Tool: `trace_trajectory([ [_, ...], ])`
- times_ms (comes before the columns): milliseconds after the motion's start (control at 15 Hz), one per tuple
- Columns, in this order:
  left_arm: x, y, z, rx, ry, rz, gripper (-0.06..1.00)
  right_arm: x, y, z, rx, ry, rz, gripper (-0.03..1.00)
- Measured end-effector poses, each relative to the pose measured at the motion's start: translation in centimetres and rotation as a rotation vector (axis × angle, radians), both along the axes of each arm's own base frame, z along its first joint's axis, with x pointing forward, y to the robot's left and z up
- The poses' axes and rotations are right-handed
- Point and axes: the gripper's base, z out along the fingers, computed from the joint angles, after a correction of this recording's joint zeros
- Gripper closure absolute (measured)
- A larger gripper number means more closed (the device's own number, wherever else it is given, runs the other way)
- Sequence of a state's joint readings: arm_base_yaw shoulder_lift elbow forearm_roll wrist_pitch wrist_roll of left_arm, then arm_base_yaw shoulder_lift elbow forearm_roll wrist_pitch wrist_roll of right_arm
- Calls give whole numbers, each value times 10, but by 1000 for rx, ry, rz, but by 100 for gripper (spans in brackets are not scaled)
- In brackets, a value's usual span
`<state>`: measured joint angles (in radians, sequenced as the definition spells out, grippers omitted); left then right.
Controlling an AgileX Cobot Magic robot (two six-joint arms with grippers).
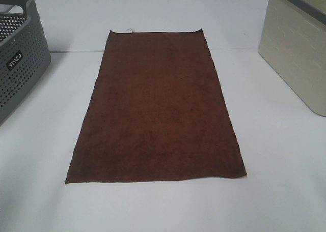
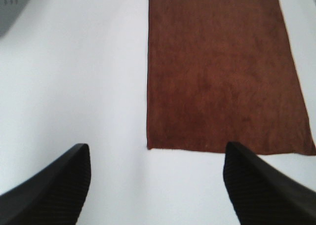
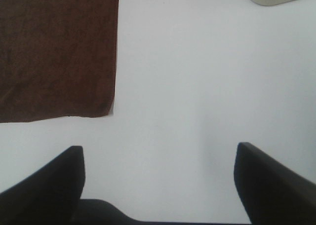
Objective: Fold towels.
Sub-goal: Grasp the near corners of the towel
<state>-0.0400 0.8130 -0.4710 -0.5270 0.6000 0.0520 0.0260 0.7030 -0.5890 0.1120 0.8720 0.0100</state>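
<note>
looking down on the table (image 1: 285,191), there's one towel (image 1: 155,110), dark reddish-brown, spread flat and unfolded in the middle. its long axis runs straight away from the robot, so a short edge lies nearest the arms and the far short edge carries one small white tag (image 1: 127,30).

left gripper (image 2: 157,153) hovers over bare table with its fingers spread wide, nothing between them. the towel's near-left corner lies just ahead of that gap. right gripper (image 3: 159,150) is the same story, fingers wide apart and empty, with the near-right corner ahead of it and off toward the towel side. neither touches the cloth.

here's what the coming move hangs on: each arm has its own near corner in front of it, and by my read the left sits a touch closer to its corner. a lengthwise fold would mean carrying the near edge up toward the tag.

the count: one towel, one tag, two grippers, one grey perforated basket (image 1: 20,64) at the left, one beige bin (image 1: 295,54) at the right.
</note>
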Motion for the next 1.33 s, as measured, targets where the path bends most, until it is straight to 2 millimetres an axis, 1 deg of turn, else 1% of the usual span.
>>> trace_trajectory([
  [67,24,-4,-29,0,154,-50,23,26,3,-9,26,76,-6,19],
  [200,44,-8,-56,-20,253,-83,23,52,6,-26,54,169,-8,20],
  [267,49,-9,-63,-30,270,-85,23,59,6,-31,57,193,-3,20],
  [400,63,-12,-84,-49,308,-114,23,84,9,-51,60,269,25,20],
  [533,79,-17,-99,-82,317,-140,23,105,12,-69,91,313,37,20],
  [733,99,-20,-120,-110,331,-163,23,131,19,-95,148,361,77,20],
  [933,111,-23,-138,-141,367,-169,23,151,26,-117,218,399,112,20],
  [1067,120,-26,-145,-163,381,-193,23,160,33,-134,259,425,134,20],
  [1200,126,-31,-153,-166,400,-209,23,164,49,-149,263,432,185,20],
  [1333,128,-43,-161,-165,425,-244,23,165,63,-164,274,452,184,20],
])
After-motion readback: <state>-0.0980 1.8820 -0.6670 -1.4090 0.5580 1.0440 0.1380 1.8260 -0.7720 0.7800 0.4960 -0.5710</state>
